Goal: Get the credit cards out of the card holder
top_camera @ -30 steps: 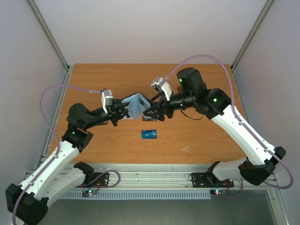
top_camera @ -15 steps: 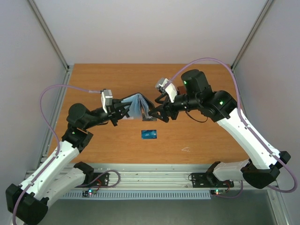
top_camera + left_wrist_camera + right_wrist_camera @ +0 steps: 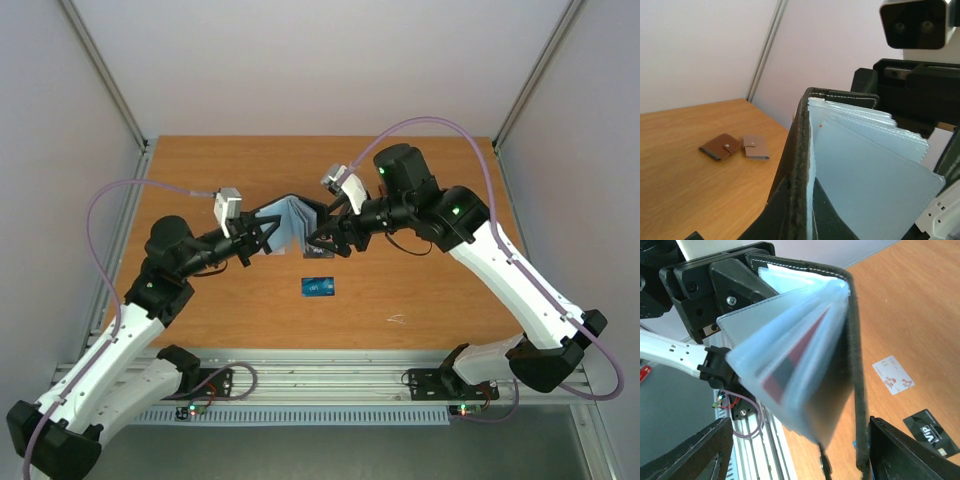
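My left gripper [image 3: 262, 236] is shut on the black cover of the card holder [image 3: 291, 221] and holds it above the table with its light blue sleeves fanned open. The left wrist view shows the left gripper [image 3: 801, 177] pinching the cover edge of the holder [image 3: 860, 165]. My right gripper [image 3: 322, 243] is open, its fingers spread either side of the holder's lower edge [image 3: 840, 365]. A red card [image 3: 801, 354] sits in a sleeve. A blue card [image 3: 318, 286], a white card with red marks [image 3: 893, 374] and a black card [image 3: 931, 430] lie on the table.
A dark brown wallet [image 3: 720, 146] and a tan-pink wallet [image 3: 756, 147] lie side by side on the wooden table [image 3: 420, 290] in the left wrist view. The two arms meet at the table's middle.
My right gripper drew back to the right, then came back to the holder. My left arm shifted slightly and the holder's sleeves fanned out more.
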